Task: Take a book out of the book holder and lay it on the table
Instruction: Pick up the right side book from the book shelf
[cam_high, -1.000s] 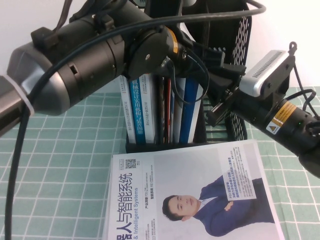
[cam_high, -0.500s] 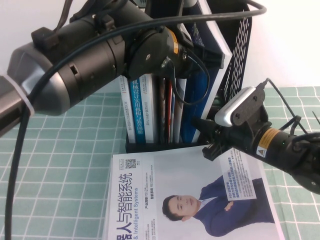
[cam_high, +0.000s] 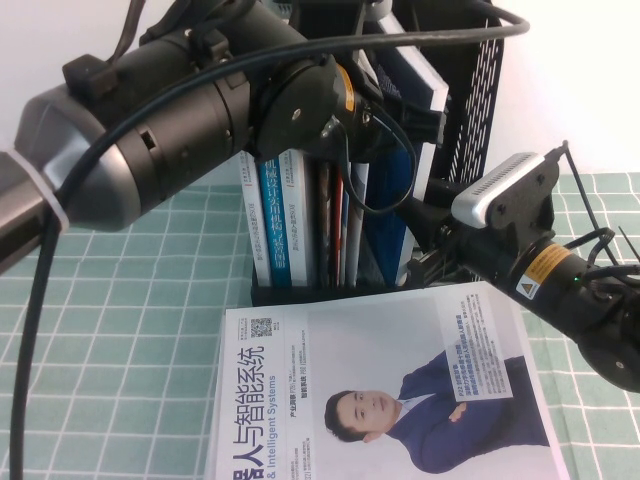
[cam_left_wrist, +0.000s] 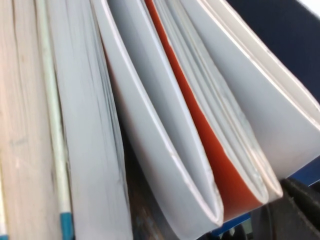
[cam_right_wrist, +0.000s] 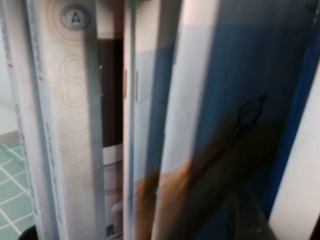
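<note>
- Nearest the camera in the high view, a magazine (cam_high: 385, 390) showing a man in a navy suit lies flat on the tabletop (cam_high: 130, 330), a pale green cloth with thin white grid lines. Its far edge lies just beside the foot of the book holder.
- Just beyond that magazine's far right corner, the right arm reaches in from the right, its wrist camera a pale bar on top. The right claw (cam_high: 418, 222) is at the right side of the book holder, low against the standing volumes; whether it is released or clenched cannot be told, since its tips are hidden against the books.
- The book holder (cam_high: 480, 120), a tall black plastic rack with a slotted side wall, stands upright behind the flat magazine. In it stand several volumes, among them blue and white spines (cam_high: 280, 220) on the left with Chinese lettering and thin red-edged ones in the middle.
- The book (cam_high: 420, 90), a large thin volume, leans toward the right inside the rack, its upper corner tilted out above the right arm. Its blue cover and white edge show, but the cover lettering cannot be read.
- The left arm fills the upper left of the high view. The left claw (cam_high: 385, 85) is up among the tops of the volumes, and whether it grips anything cannot be told.
- The left wrist view shows fanned page edges, one red cover (cam_left_wrist: 210, 160) among them.
</note>
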